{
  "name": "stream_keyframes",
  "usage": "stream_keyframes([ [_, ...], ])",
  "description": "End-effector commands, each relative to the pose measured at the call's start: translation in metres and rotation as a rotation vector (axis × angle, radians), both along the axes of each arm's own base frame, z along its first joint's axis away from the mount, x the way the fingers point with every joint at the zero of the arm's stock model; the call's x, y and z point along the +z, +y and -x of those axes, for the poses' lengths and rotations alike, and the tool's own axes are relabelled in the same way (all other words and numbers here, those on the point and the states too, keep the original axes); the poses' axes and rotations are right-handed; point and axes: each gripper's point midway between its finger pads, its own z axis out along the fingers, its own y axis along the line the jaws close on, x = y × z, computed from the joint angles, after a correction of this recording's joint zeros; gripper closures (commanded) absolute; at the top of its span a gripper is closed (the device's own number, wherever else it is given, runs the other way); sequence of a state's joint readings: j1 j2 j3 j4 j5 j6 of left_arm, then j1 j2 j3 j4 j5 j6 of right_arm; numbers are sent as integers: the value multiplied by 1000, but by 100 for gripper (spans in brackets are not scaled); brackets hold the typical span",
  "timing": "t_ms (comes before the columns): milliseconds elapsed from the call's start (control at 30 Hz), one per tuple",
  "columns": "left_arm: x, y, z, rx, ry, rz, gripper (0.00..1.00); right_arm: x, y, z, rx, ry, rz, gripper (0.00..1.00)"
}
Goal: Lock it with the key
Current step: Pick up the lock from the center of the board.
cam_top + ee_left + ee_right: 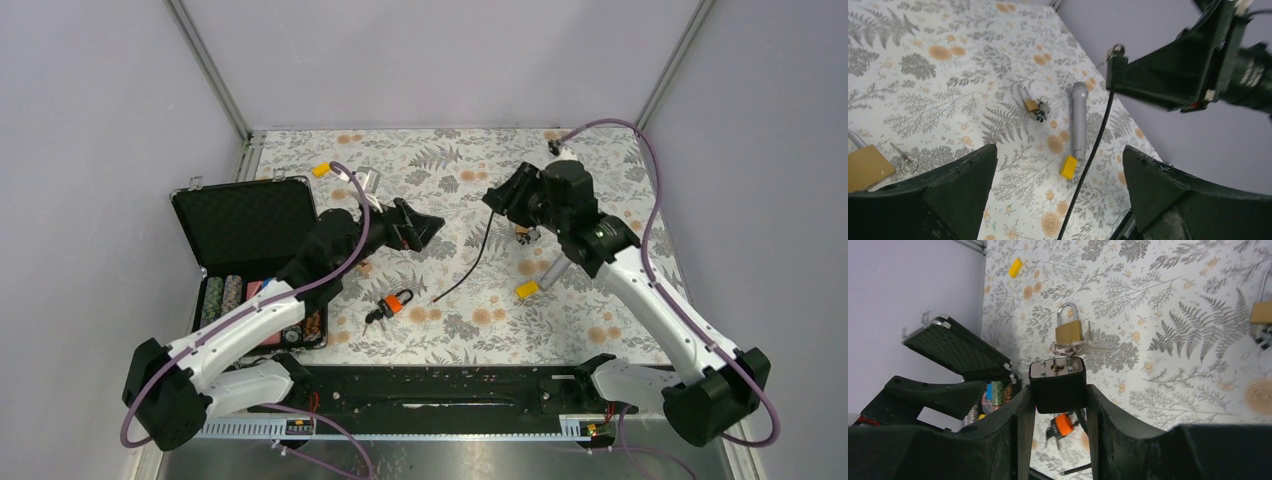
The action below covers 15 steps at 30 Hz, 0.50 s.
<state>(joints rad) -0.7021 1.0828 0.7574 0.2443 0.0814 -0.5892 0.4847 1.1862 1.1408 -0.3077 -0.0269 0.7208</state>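
A small brass padlock [368,180] with a silver shackle lies on the floral cloth at the back, keys on a ring beside it. It also shows in the right wrist view [1069,331] and at the lower left of the left wrist view [865,167]. My left gripper [425,228] is open and empty above the cloth, to the right of this padlock [1058,150]. My right gripper [497,198] is shut on a black block lock [1057,385] with a silver keyhole face, held in the air; a black cable [470,260] hangs from it. A second small brass padlock [522,237] lies under the right arm.
An orange-and-black padlock [395,303] lies at the centre front. A silver microphone with a yellow block beside it lies right of centre. An open black case [245,225] with poker chips stands at the left. A yellow piece [321,169] lies at the back.
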Motion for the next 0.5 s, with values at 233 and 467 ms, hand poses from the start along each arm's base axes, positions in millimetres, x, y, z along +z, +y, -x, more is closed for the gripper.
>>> stream_keyframes([
  [233,84,22,18,46,-219,108,6,64,-18,30,-171,-75,-454,70],
  [467,88,86,6,376,-164,203,5,83,-46,46,-290,-121,-638,69],
])
